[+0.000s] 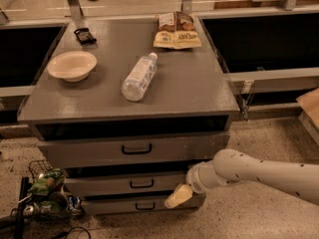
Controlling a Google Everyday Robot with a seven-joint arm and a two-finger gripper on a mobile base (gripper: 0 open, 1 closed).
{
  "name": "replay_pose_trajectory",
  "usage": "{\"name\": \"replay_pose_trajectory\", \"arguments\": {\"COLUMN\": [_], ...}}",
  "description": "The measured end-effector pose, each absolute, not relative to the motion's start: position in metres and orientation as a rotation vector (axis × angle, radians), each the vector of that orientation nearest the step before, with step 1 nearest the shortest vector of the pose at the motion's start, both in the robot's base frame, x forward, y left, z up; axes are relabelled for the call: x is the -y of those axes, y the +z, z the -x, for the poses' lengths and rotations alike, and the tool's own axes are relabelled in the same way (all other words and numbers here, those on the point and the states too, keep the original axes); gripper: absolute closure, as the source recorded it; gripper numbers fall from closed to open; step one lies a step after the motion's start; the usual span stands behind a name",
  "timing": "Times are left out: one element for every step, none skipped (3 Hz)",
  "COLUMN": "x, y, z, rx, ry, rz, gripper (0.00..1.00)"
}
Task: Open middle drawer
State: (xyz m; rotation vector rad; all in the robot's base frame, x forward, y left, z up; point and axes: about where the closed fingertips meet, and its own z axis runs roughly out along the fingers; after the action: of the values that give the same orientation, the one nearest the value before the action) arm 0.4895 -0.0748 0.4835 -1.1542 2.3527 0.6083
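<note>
Middle drawer (99, 185) was judged rigid, weighty, best taken at its pull (141, 183); pincer (178, 195), state untellable, was noted near its lower right corner.

No legible txt on snack bag (177, 31); hand (178, 196) by middle drawer (99, 184).

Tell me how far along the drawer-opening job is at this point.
Done: the approach only. The end effector is low at the cabinet front, by the right end of the middle drawer. In hand: lining up; it sits well right of the small black pull, not on it. Left: the opening itself. The drawer front looks pushed in, and none of its inside shows.
</note>
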Motion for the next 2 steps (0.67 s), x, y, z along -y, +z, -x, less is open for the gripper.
{"name": "replay_pose_trajectory", "arguments": {"x": [0.0700, 0.0682], "y": [0.4817, 0.4804], "z": [-0.5041, -0.5067], "rx": [-2.331, -2.331], "ry": [0.599, 0.612], "rz": [1.130, 1.134], "gripper": [0.00, 0.00]}}
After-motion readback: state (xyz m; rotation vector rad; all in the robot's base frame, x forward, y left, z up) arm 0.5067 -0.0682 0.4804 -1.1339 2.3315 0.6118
